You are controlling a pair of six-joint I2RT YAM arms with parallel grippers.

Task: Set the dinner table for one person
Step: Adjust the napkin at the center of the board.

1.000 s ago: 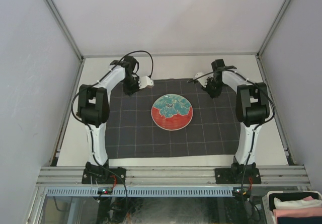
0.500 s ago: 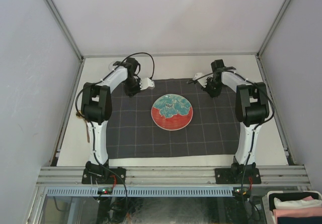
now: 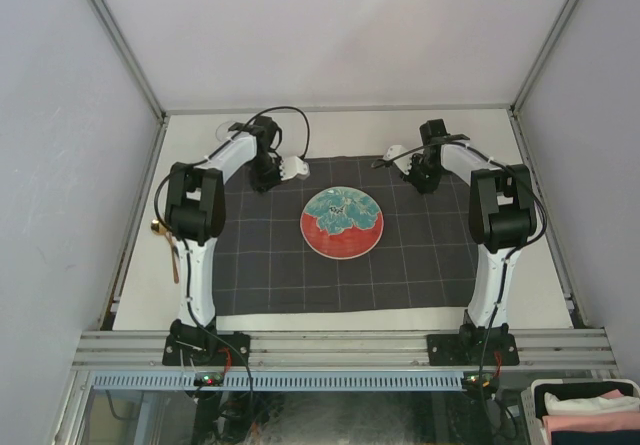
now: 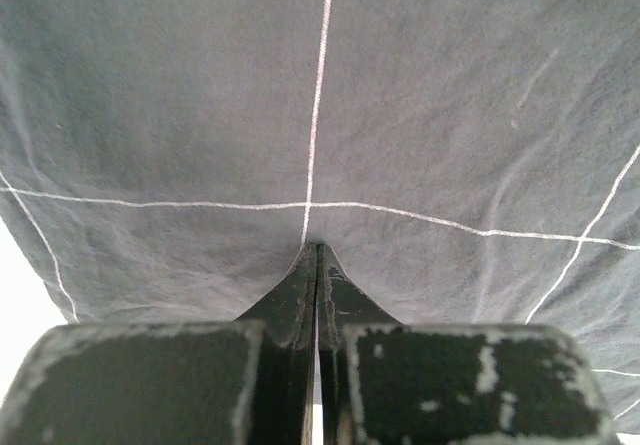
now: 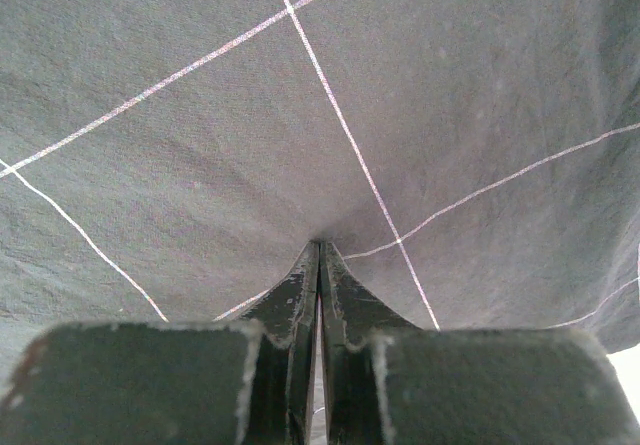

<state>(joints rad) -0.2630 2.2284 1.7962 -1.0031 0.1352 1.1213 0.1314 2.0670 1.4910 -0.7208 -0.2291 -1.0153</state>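
The tabletop (image 3: 350,130) is the big off-white slab under everything, railed in grey, and the arms are bolted at its near edge. It is stiff and fixed, nothing to take hold of. It is simply the surface that things get laid on.

Most of it is covered by a dark checked cloth (image 3: 270,255), and a plate (image 3: 342,222), teal above and red below, sits about in the middle of that. Both arms reach to the cloth's far side. The left hand (image 4: 317,255) is down near the far-left corner and the right hand (image 5: 319,250) near the far-right one. Each has its fingers pressed tight together. In both wrist views the fabric lies flat beneath the tips, so I'd say neither is nipping the cloth.

The cloth looks light, limp and easily creased. I'd expect it to drag and bunch if pulled from one point, so pinching it at two corners together seems the sensible hold. It could also tug the plate along with it. The plate looks hard and glazed, likely slick and breakable, and its raised rim is the only place for thin fingers to grip.

Off the cloth's left edge lies something small and brownish, perhaps a utensil (image 3: 160,228), but I can't make it out.
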